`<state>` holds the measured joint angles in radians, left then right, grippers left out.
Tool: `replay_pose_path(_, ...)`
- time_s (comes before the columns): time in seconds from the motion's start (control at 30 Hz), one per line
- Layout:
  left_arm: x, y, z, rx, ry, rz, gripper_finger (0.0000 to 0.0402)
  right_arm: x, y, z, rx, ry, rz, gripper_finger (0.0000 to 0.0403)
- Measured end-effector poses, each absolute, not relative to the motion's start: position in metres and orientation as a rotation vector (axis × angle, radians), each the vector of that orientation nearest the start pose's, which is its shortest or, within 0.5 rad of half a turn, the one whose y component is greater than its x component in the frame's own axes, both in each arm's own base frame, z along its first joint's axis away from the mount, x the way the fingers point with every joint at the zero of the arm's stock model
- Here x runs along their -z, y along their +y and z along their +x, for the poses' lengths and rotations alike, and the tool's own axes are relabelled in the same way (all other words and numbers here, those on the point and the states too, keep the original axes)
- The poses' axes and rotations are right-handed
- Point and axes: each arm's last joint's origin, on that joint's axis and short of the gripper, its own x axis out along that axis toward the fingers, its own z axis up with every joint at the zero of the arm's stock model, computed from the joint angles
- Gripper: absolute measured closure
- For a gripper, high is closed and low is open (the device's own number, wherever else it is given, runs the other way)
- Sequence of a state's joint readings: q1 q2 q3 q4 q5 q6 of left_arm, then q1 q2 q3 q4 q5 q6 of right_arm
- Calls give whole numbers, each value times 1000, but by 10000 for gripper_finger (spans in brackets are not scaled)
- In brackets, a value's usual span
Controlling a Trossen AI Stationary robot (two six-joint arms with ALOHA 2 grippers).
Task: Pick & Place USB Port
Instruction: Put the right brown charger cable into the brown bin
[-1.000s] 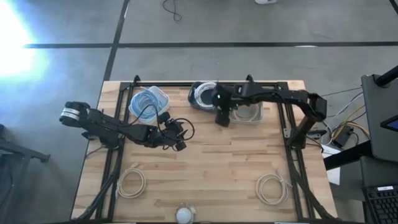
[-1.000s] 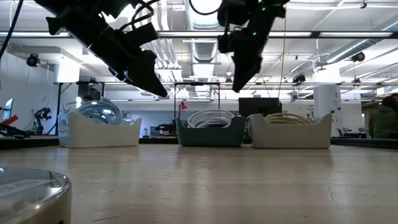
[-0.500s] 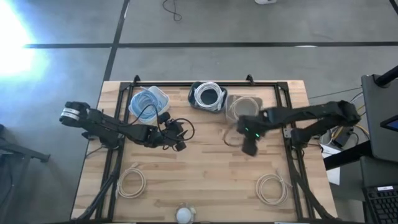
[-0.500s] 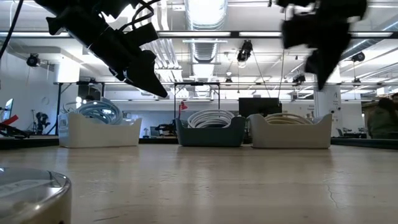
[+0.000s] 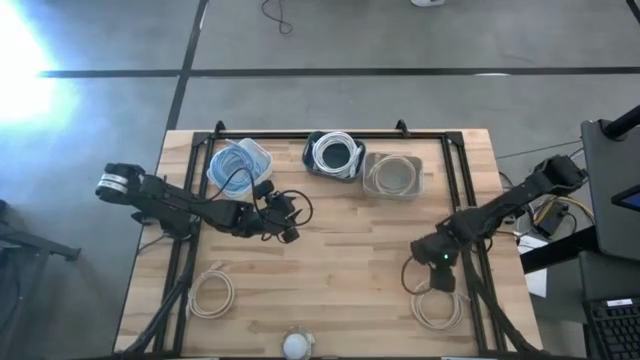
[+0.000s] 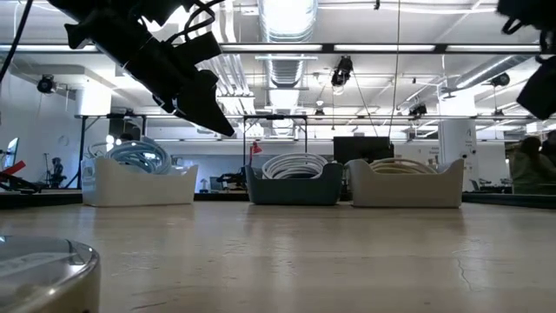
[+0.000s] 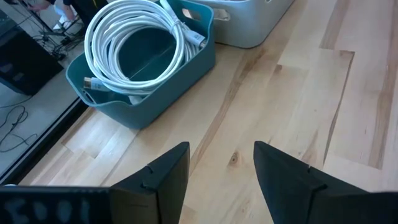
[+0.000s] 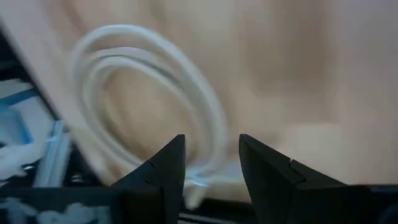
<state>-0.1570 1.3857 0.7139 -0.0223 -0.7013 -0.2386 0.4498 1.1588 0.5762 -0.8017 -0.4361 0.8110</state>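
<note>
Two loose coils of pale cable lie flat on the wooden table: one near the near right corner (image 5: 437, 302), one near the near left corner (image 5: 210, 293). My right gripper (image 5: 441, 272) hangs open just above the far edge of the right coil, which shows blurred (image 8: 149, 99) past its fingers (image 8: 211, 155). My left gripper (image 5: 286, 224) waits open over the table's middle left, above bare wood (image 7: 221, 155), with the teal bin (image 7: 143, 68) ahead of it. In the low view the left gripper (image 6: 204, 100) hangs high and the right one (image 6: 540, 87) shows at the right edge.
Three bins stand in a row along the far edge: a clear one with bluish cable (image 5: 238, 165), a teal one with a white coil (image 5: 335, 155), a grey one with a beige coil (image 5: 392, 176). A round clear object (image 5: 295, 346) sits at the near edge.
My right gripper has swung from above the teal and grey bins at the far edge toward the table's right and near edge, and now stands over the near right coil. The left arm has kept still.
</note>
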Motion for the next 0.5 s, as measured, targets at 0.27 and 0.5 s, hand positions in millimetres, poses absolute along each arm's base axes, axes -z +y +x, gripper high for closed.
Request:
replay_pose_path(0.27,-200,-24,269,-581,572,62,204,-147,99,143,-89,1556,545,259)
replay_pose_path(0.5,-199,-25,270,-526,585,43,204,-145,113,141,-137,1592,513,259)
